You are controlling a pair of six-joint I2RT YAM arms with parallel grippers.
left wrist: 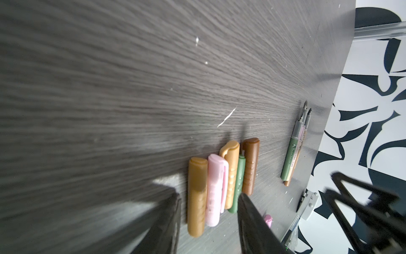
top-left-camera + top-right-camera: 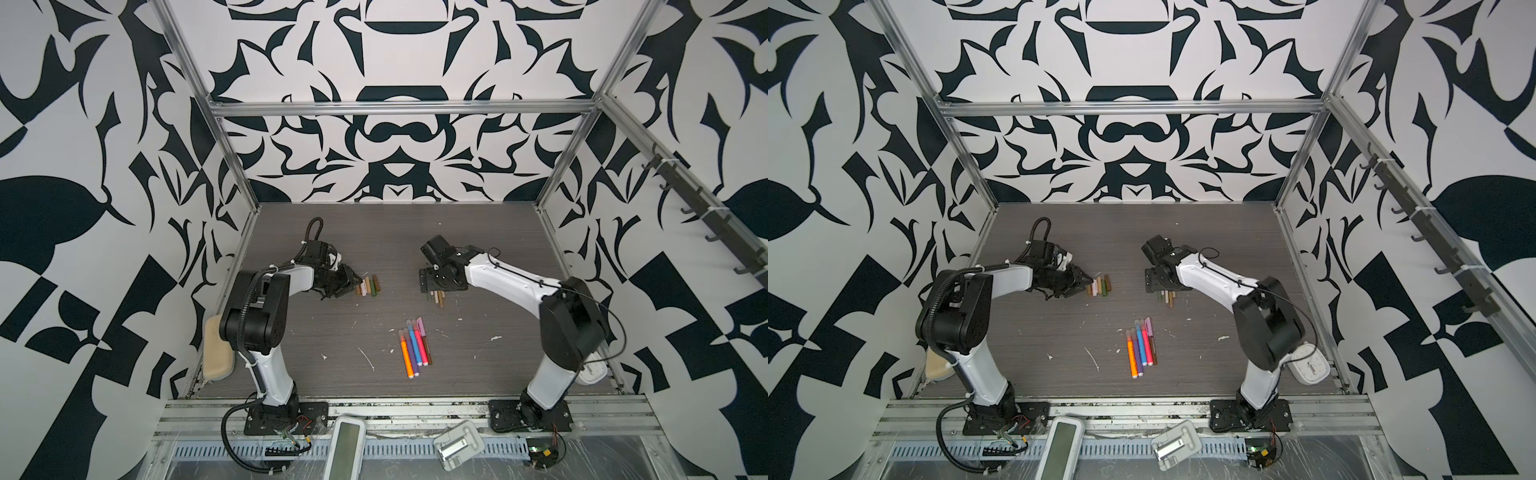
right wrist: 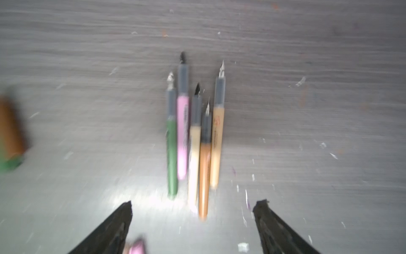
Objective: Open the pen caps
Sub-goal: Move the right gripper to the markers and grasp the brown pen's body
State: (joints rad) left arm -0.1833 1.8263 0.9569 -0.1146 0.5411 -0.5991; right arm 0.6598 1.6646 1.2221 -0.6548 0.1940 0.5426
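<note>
Tabletop (image 2: 374, 232): grey wood-grain laminate, matt, and it's scratched, with pale flecks all over.
Pen caps (image 1: 216, 187): smooth plastic, soft sheen, little raised dots along the sides.
Uncapped pens (image 3: 193, 154): plastic barrels with duller grey grip sections; tips too blurred to call.
Frame rails (image 2: 399, 109): bare brushed metal.
Arm shells (image 2: 498, 274): white plastic, glossy.
</note>
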